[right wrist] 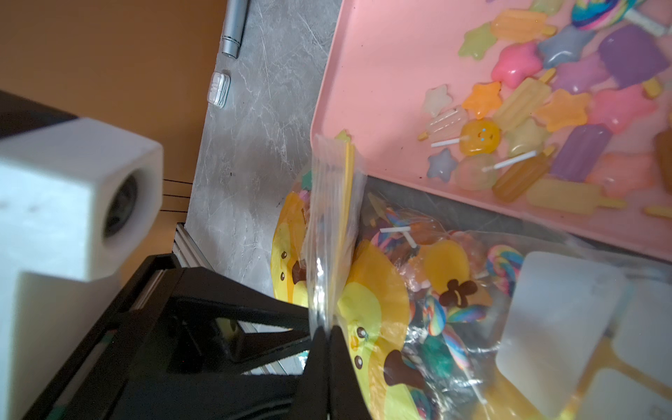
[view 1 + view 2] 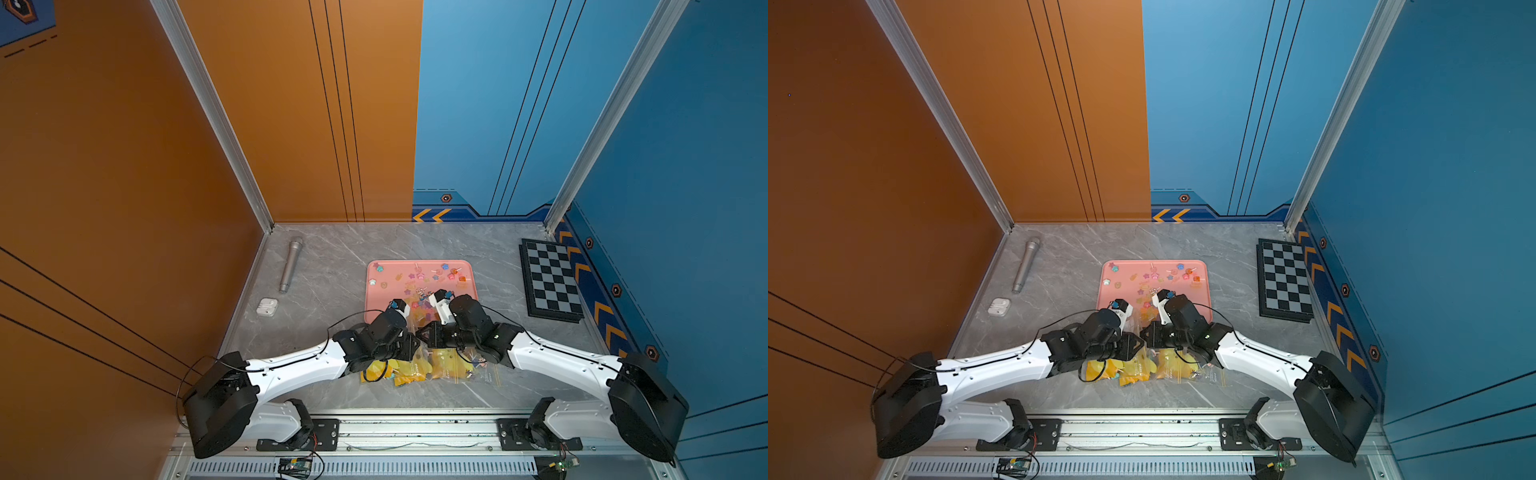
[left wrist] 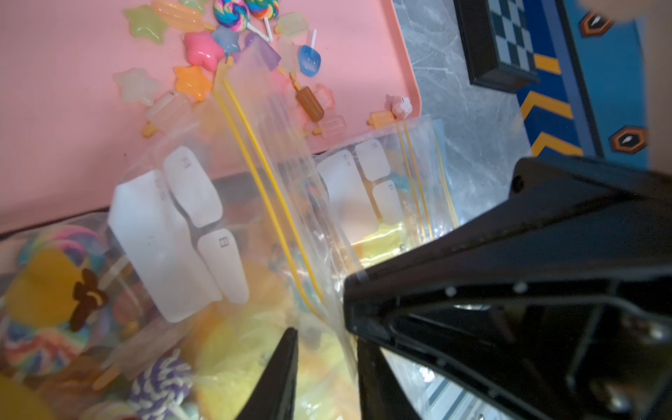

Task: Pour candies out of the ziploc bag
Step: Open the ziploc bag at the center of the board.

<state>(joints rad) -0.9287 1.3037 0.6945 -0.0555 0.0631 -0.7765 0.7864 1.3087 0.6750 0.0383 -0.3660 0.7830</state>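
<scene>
A clear ziploc bag (image 2: 409, 368) (image 3: 174, 218) (image 1: 400, 291) with yellow duck print lies on the grey table in front of the pink tray (image 2: 376, 291) (image 2: 1113, 295). Many candies (image 2: 419, 276) (image 3: 203, 51) (image 1: 516, 105) lie loose on the tray, and more show through the bag. My right gripper (image 1: 329, 329) (image 2: 420, 332) is shut on the bag's raised top edge. My left gripper (image 3: 325, 334) (image 2: 409, 343) faces it closely, jaws a little apart, with bag film in the gap.
A second ziploc bag (image 3: 367, 189) (image 2: 451, 361) lies beside the first. At the back left are a silver microphone (image 2: 291, 264) and a white earbud case (image 2: 267, 306). A chessboard (image 2: 550, 280) sits by the right wall.
</scene>
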